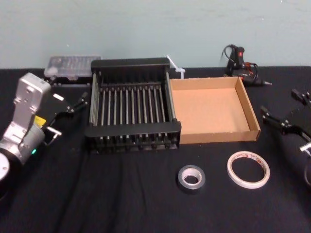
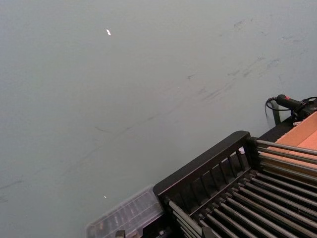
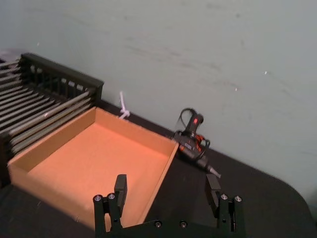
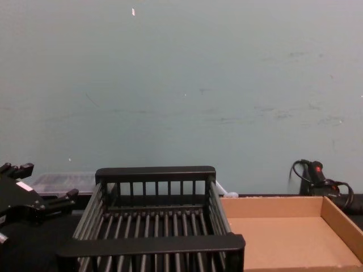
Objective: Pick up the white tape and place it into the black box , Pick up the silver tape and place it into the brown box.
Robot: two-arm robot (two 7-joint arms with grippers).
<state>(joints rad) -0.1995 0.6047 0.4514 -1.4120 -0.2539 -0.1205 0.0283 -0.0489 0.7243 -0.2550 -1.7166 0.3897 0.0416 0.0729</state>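
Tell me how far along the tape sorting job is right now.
Nothing looks done yet. The white tape and the silver tape both lie on the table in front of the brown box, neither in a box. Nothing is in hand: the right gripper hangs open beside the brown box, and the left gripper sits left of the black box. Both picks and both placements remain.

Two tape rolls are counted: one white tape (image 1: pixel 248 169), one silver tape (image 1: pixel 191 178). Two containers are seen, one black box (image 1: pixel 132 129) and one brown box (image 1: pixel 218 136). One clear case (image 1: pixel 72 66) and one corded tool (image 1: pixel 237 60) are also counted.
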